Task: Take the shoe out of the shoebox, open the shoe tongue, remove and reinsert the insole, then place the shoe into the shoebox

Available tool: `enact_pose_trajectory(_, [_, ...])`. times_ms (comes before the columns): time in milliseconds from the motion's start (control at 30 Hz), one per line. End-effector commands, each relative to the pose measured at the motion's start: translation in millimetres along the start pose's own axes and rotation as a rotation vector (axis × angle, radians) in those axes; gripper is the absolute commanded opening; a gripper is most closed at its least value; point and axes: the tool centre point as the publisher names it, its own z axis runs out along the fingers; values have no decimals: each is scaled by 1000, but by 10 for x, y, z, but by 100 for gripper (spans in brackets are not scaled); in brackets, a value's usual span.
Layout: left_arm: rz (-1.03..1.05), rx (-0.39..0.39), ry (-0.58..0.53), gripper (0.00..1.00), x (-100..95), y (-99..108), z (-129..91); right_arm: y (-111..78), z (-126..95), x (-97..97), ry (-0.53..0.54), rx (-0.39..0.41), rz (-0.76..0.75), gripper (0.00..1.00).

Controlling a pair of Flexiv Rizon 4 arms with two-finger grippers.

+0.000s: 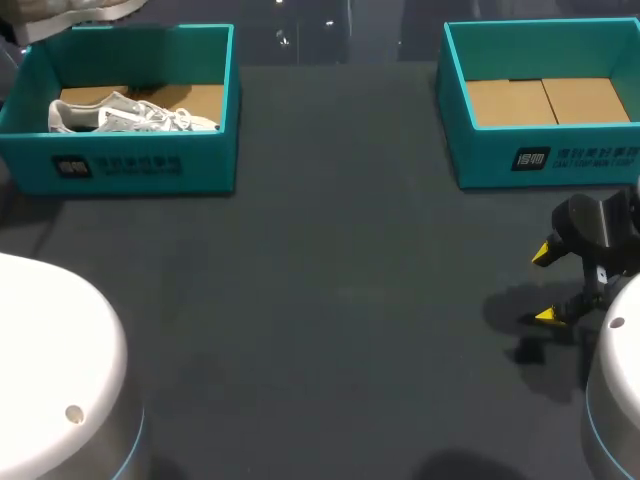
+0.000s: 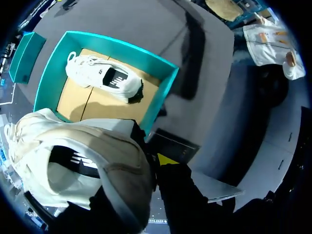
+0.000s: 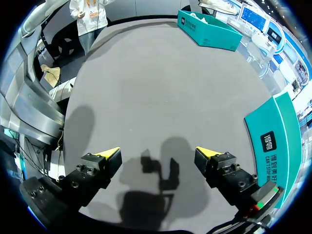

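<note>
A white shoe [image 2: 105,78] lies on its side on the cardboard floor of the left teal shoebox [image 1: 140,165], and is also in the head view [image 1: 125,115]. Above that box [image 2: 168,85], my left gripper [image 2: 157,163] is shut on a second white shoe [image 2: 73,161] held close to the camera. Only one of its yellow fingertips [image 2: 167,159] shows. The edge of this held shoe [image 1: 70,18] peeks in at the head view's far left corner. My right gripper [image 1: 543,284] hangs open and empty low over the table [image 3: 158,153], in front of the right box.
The right teal shoebox [image 1: 545,160] holds only its cardboard floor and stands just beside my right gripper [image 3: 273,141]. The dark grey table [image 1: 330,300] stretches between the two boxes. My arms' white bases [image 1: 50,370] fill the near corners.
</note>
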Motion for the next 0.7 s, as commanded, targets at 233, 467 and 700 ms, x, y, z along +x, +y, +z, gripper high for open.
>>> enact_pose_trajectory(233, [177,-21,5,0,-72,69,60,3,0,18,-3,3,1,100])
enact_pose_trajectory(467, [309,-70,28,0,-130,182,152,3,0,18,-3,3,1,100])
enact_pose_trajectory(700, [309,-70,28,0,-130,182,152,3,0,18,-3,3,1,100])
